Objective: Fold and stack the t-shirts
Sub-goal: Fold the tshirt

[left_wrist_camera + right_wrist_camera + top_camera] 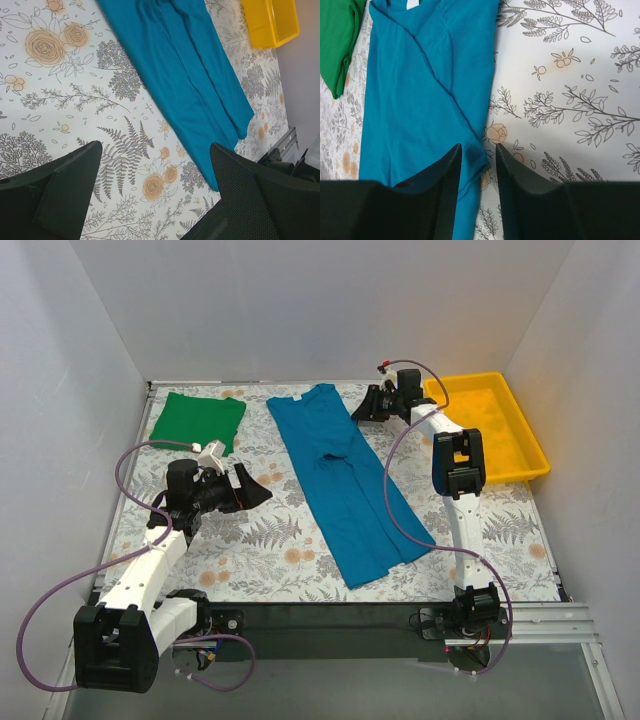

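Note:
A teal-blue t-shirt (345,480) lies folded into a long strip, running from the far middle of the table toward the near right. It also shows in the left wrist view (185,75). The green t-shirt (198,420) lies folded at the far left. My right gripper (360,410) is down at the teal shirt's far right edge. Its jaws stand a narrow gap apart, astride the sleeve hem of the teal shirt (415,100), and are not pinching it (477,147). My left gripper (156,147) hovers wide open over bare table left of the teal shirt, holding nothing.
A yellow plastic tray (530,455) sits at the far right, just beyond the right arm. White walls close in the floral table on three sides. The green shirt's edge (337,40) shows at the right wrist view's top left.

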You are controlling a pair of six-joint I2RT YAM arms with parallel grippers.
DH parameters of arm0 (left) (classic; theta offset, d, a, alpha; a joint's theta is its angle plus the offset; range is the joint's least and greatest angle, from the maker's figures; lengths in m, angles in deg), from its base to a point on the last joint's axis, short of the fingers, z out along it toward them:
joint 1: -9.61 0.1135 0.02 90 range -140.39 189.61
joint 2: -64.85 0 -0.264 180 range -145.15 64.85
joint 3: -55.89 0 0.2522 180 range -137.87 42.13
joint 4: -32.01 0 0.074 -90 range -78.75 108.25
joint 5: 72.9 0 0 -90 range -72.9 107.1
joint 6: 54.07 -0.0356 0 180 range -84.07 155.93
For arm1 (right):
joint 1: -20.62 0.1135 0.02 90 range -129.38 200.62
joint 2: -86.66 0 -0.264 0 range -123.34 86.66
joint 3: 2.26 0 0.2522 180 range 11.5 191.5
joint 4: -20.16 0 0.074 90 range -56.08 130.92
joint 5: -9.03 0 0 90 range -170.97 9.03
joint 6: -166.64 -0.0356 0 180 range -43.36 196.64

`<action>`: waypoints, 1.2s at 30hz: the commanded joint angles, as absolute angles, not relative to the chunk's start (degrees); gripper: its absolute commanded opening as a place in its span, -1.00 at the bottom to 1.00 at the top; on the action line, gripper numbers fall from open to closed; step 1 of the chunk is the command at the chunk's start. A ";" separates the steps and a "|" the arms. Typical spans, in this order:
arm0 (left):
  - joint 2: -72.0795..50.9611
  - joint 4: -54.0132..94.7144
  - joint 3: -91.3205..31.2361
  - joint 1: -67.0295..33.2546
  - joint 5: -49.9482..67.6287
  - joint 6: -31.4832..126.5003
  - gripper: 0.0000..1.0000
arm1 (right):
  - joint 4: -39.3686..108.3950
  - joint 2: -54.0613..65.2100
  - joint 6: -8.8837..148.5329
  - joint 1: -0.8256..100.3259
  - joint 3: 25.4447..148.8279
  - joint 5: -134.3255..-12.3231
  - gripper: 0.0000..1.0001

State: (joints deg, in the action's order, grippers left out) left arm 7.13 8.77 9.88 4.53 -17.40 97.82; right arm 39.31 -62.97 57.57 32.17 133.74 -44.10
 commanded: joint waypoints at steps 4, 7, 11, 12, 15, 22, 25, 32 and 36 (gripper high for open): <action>8.07 8.49 8.73 3.99 -17.09 96.75 0.77 | 39.02 -60.65 58.18 32.31 131.04 -42.91 -0.38; 8.07 8.40 8.73 3.99 -17.09 96.75 0.77 | 39.02 -60.12 58.44 32.31 130.94 -42.82 -0.50; 8.07 8.40 8.73 3.81 -17.00 96.75 0.77 | 39.02 -58.98 58.97 32.31 131.73 -42.82 -0.64; 8.16 8.40 8.73 3.81 -16.91 96.75 0.77 | 39.02 -58.72 59.06 32.31 131.91 -42.73 -0.66; 8.07 8.40 8.64 3.72 -16.91 96.66 0.77 | 39.02 -57.93 59.50 32.31 132.53 -42.91 -0.75; 8.25 8.32 8.73 3.55 -16.91 96.66 0.77 | 39.28 -56.69 60.73 32.23 133.14 -43.70 -0.79; 8.33 8.31 8.64 3.46 -16.82 96.66 0.77 | 39.28 -56.34 60.64 32.31 133.14 -43.26 -0.82; 8.33 8.23 8.64 3.28 -16.74 96.57 0.77 | 39.19 -55.11 60.99 32.40 132.62 -42.21 -0.88; 8.51 8.23 8.73 3.20 -16.74 96.57 0.77 | 39.19 -54.24 61.52 33.10 131.56 -41.42 -0.90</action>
State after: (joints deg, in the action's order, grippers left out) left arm 7.20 8.64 9.88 3.48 -16.98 97.64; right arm 39.85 -59.60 60.39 32.35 131.73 -43.03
